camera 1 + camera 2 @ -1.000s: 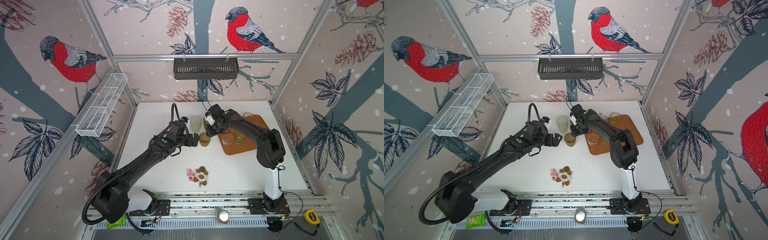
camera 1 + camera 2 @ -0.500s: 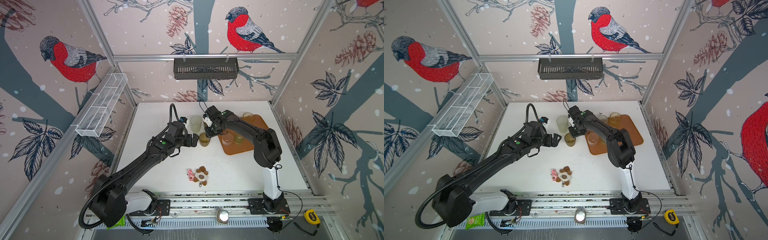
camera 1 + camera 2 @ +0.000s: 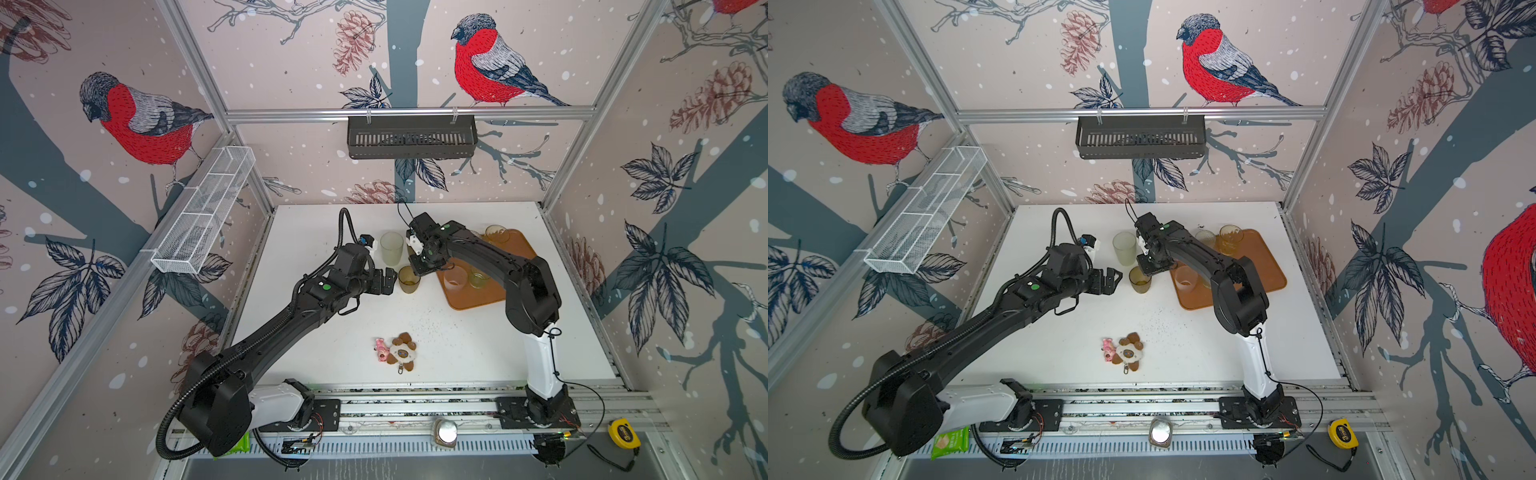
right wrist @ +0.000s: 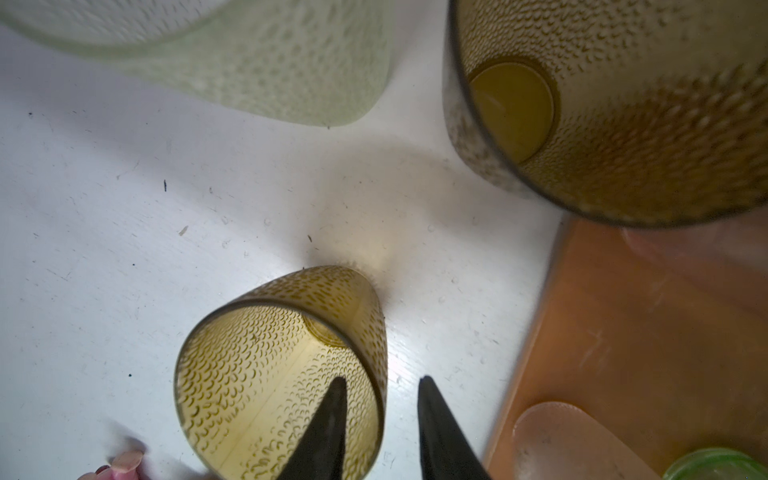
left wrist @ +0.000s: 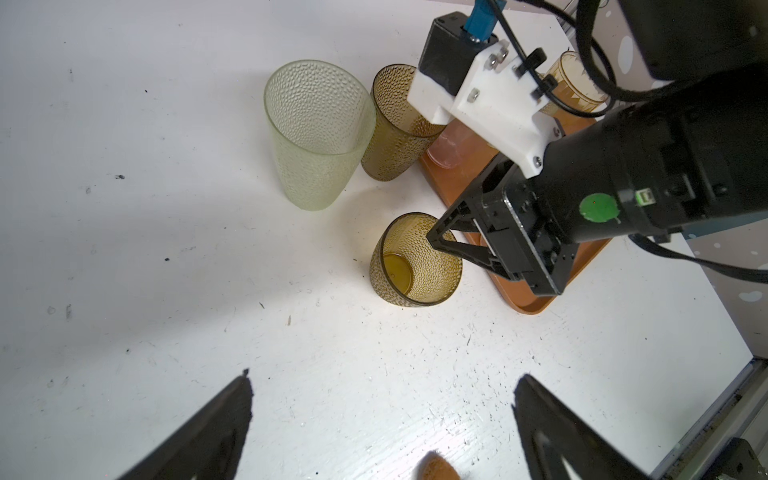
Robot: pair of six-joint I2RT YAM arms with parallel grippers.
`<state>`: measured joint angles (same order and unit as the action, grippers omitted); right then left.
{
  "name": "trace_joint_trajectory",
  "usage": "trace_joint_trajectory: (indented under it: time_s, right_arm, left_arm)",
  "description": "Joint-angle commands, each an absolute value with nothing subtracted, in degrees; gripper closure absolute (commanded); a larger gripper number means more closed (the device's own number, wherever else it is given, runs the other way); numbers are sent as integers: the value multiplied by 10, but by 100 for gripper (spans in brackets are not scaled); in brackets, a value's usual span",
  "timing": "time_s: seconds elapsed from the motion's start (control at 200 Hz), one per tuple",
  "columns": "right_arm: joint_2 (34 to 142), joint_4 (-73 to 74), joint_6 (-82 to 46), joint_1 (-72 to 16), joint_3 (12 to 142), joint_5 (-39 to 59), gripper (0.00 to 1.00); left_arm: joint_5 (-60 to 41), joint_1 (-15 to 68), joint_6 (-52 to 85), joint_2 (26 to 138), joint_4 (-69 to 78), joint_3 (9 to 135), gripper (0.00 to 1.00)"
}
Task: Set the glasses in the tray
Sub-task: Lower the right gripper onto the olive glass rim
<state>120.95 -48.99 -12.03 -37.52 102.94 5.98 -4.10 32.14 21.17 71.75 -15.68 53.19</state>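
A short amber glass stands on the white table just left of the orange-brown tray. My right gripper straddles its rim on the tray side, one finger inside and one outside. A sliver of table shows between the wall and the outer finger. My left gripper is wide open and empty, left of that glass. A tall pale green glass and a tall amber one stand behind.
On the tray stand a pink glass, a small green one and an amber one. A plush keychain lies near the front. A black slotted basket hangs on the back wall and a white mesh basket on the left wall.
My right gripper has sunk slightly at the short amber glass's rim, and its jaws have narrowed. The left arm has barely moved.
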Motion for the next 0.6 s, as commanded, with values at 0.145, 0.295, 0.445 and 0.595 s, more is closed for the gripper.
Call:
trace_joint_trajectory:
  time_s: [0.145, 0.295, 0.445, 0.595]
  right_arm:
    - [1212, -493, -123, -377, 1033, 54, 71]
    - [1215, -493, -123, -377, 1034, 54, 74]
    - [1219, -495, -123, -377, 1038, 52, 77]
    - [1223, -498, -121, -377, 1045, 49, 79]
  left_arm:
    - [-41, 320, 214, 716, -148, 530, 2]
    - [-41, 320, 213, 715, -149, 529, 3]
    - [-42, 320, 213, 716, -145, 528, 2]
    - [-43, 320, 211, 717, -143, 530, 2]
